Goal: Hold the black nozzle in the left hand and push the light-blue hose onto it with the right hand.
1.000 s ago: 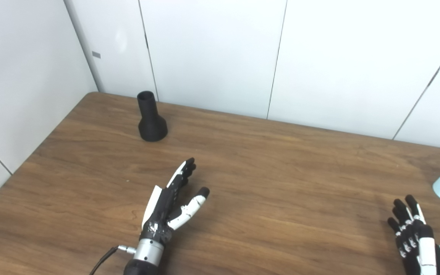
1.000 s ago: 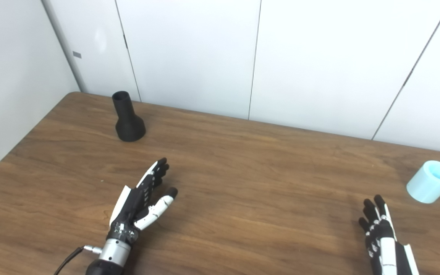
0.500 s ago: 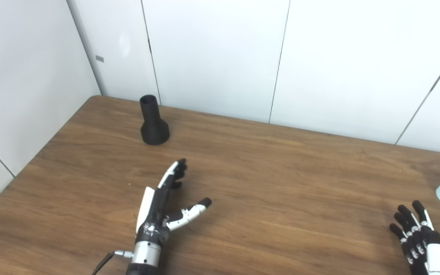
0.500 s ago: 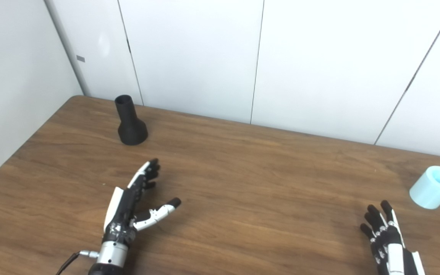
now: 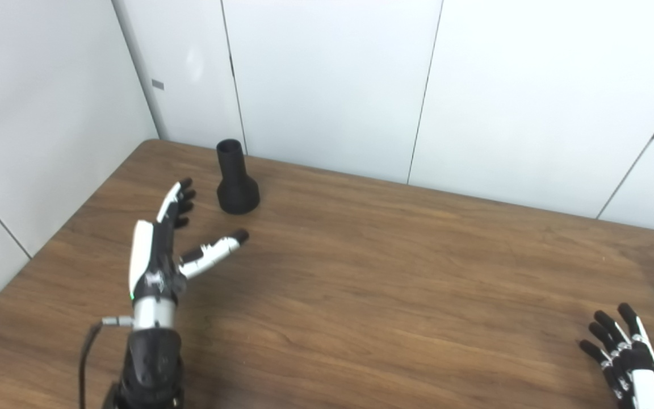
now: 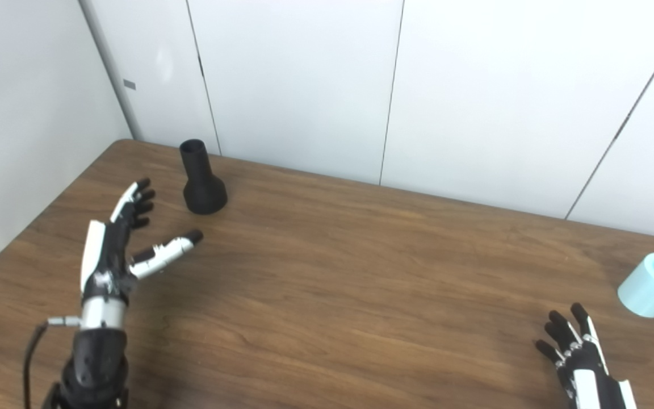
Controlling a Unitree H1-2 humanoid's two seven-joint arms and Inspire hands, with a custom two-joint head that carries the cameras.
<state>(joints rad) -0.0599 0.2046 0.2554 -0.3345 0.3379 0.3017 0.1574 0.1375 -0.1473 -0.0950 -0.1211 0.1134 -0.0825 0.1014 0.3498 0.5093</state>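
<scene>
Left robot hand (image 5: 159,250) spread wide, near the black nozzle (image 5: 236,179); best wrap its narrow neck squarely; right robot hand (image 6: 579,358) open, empty

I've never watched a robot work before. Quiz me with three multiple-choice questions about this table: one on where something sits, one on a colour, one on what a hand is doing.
1. Where does the black nozzle stand?
A. far left corner of the table
B. near right corner
C. in a hand

2. What colour is the hose piece at the right edge?
A. red
B. light blue
C. yellow

3. What is the left hand doing?
A. gripping the nozzle
B. open, fingers spread, short of the nozzle
C. clenched in a fist

Answers: 1 A, it stands upright near the wall. 2 B, it is plainly pale blue. 3 B, bare wood shows between hand and nozzle.
</scene>
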